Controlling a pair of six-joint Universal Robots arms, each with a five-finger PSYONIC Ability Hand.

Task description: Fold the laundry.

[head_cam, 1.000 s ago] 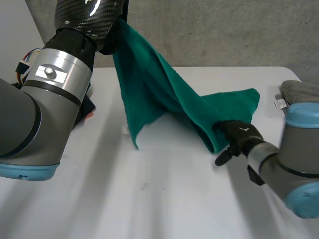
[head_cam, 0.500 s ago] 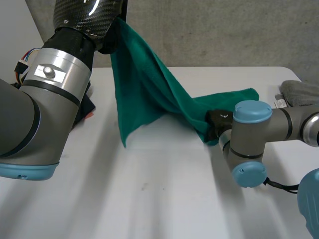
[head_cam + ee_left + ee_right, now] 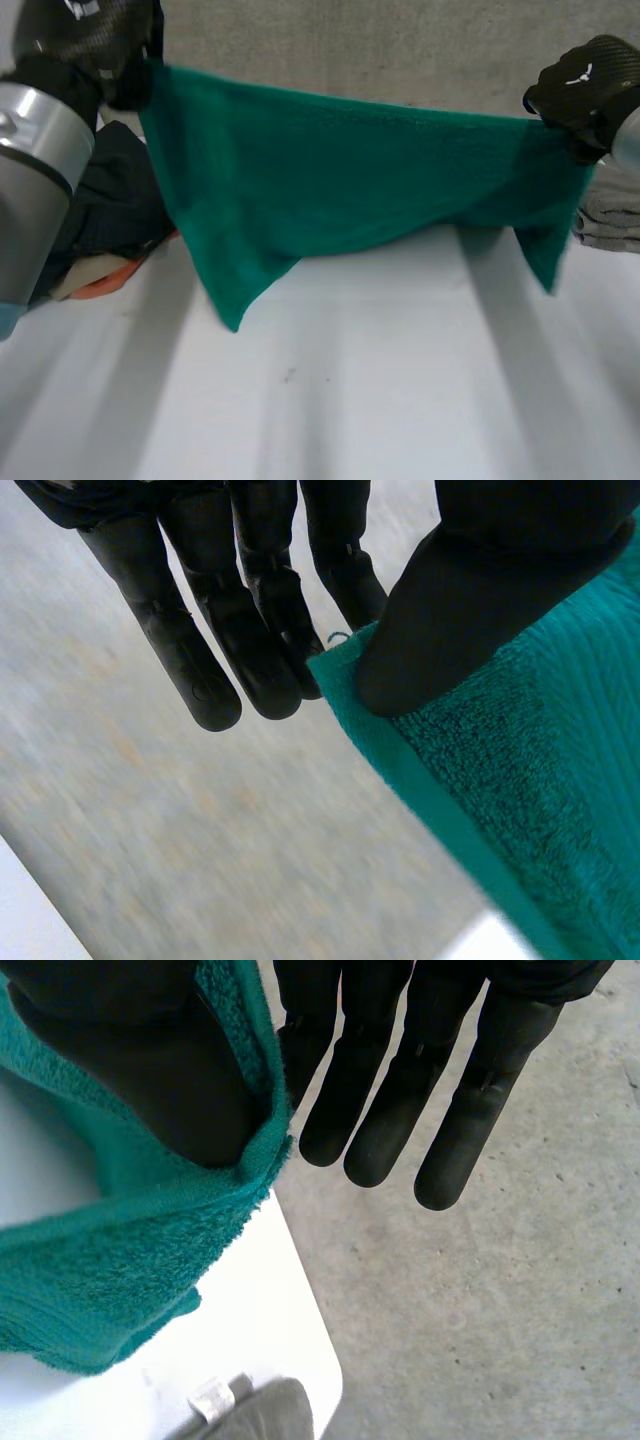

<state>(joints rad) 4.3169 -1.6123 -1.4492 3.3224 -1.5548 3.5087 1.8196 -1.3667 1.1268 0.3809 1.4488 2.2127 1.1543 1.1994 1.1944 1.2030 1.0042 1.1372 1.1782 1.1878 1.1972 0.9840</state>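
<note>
Behind the white table (image 3: 350, 400) stood a rough concrete wall (image 3: 350, 50). A green towel (image 3: 350, 170) hung stretched in the air between both hands, its top edge nearly level and its lower edge sagging, with one corner drooping low toward the table on the left side. The left hand (image 3: 133, 80) pinched one top corner, thumb (image 3: 470, 600) pressed on the cloth against straight fingers (image 3: 260, 610). The right hand (image 3: 585, 85) clamped the other top corner the same way, thumb (image 3: 150, 1070) on the terry, fingers (image 3: 380, 1080) extended behind it. A dark pile of clothes (image 3: 110, 200) lay at the table's left, a grey cloth (image 3: 610, 215) at its right.
</note>
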